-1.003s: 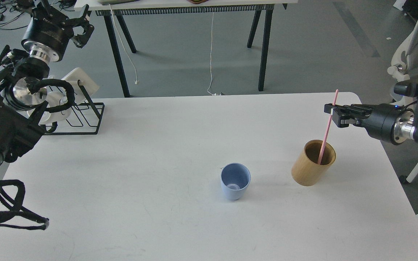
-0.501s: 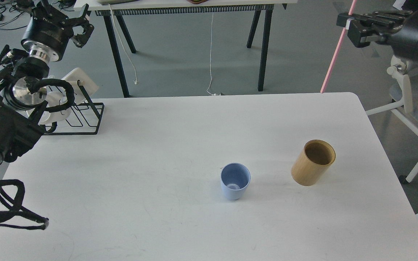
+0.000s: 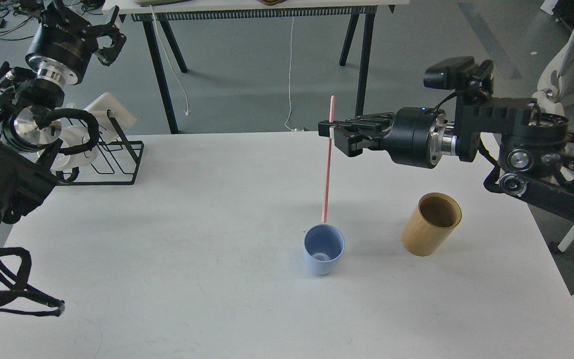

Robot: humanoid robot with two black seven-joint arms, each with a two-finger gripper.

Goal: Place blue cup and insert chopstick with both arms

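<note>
The pale blue cup (image 3: 323, 255) stands upright near the middle of the white table (image 3: 207, 239). Just above its rim hangs the pink chopstick (image 3: 327, 174), nearly vertical, its lower tip a little short of the cup's mouth. My right gripper (image 3: 334, 133) reaches in from the right and is shut on the chopstick near its upper end. My left gripper (image 3: 109, 41) is raised at the far left, above the rack, its fingers spread and holding nothing.
A tan wooden cylinder (image 3: 431, 224) stands empty to the right of the cup. A black wire rack (image 3: 110, 162) with white mugs (image 3: 108, 117) sits at the table's back left. Another table's legs and a hanging cable show behind; a chair is at the right.
My right gripper lifted the chopstick out of the tan cylinder, swung high, then came left and down to hold it over the blue cup. The left arm barely moved.
</note>
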